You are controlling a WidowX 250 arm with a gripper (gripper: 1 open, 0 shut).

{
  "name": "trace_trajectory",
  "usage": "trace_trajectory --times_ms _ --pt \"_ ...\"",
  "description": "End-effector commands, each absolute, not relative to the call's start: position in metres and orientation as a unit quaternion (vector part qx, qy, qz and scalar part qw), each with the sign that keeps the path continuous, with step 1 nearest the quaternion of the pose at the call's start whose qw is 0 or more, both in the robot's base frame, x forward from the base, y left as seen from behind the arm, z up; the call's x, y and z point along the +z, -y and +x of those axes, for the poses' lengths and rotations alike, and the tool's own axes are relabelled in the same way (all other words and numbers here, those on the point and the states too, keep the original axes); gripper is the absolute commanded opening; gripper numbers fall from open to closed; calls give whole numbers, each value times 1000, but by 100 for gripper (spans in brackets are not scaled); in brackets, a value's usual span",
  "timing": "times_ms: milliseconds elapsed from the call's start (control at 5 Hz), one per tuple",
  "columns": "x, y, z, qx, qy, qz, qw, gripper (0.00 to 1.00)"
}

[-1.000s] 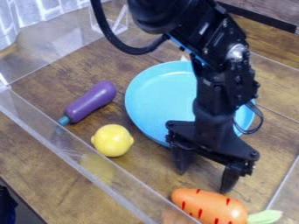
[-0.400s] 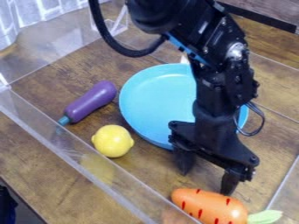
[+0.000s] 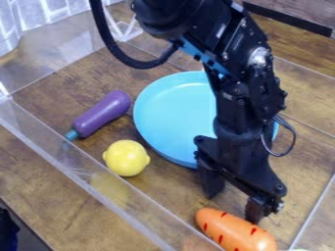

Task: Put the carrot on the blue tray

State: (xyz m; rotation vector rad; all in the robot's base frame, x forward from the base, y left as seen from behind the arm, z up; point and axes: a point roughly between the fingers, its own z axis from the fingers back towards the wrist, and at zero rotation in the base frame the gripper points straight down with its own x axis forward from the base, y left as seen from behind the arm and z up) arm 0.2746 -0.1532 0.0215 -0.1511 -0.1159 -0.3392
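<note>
The orange carrot (image 3: 236, 231) with dark stripes lies at the bottom edge of the view, near the front clear wall; its green top is cut off by the frame. The round light-blue tray (image 3: 177, 116) sits in the middle of the wooden surface, partly covered by the black arm. My gripper (image 3: 240, 191) points down just above and slightly behind the carrot, fingers (image 3: 214, 180) spread open, nothing between them. It hangs in front of the tray's near right rim.
A purple eggplant (image 3: 101, 113) lies left of the tray and a yellow lemon (image 3: 125, 157) sits in front of it. Clear plastic walls (image 3: 53, 147) ring the wooden workspace, with one running close along the front by the carrot.
The arm has shifted slightly forward and down toward the carrot. The carrot has been nudged and turned slightly; the tray, lemon and eggplant have stayed where they were.
</note>
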Motion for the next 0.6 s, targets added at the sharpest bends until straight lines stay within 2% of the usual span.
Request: trace_trajectory --times_ms 0,200,400 --pt "20 167 257 -233 47 -85 968 100" --pt "19 170 247 -275 35 -91 957 100" --pt "17 180 250 -266 28 -93 959 100"
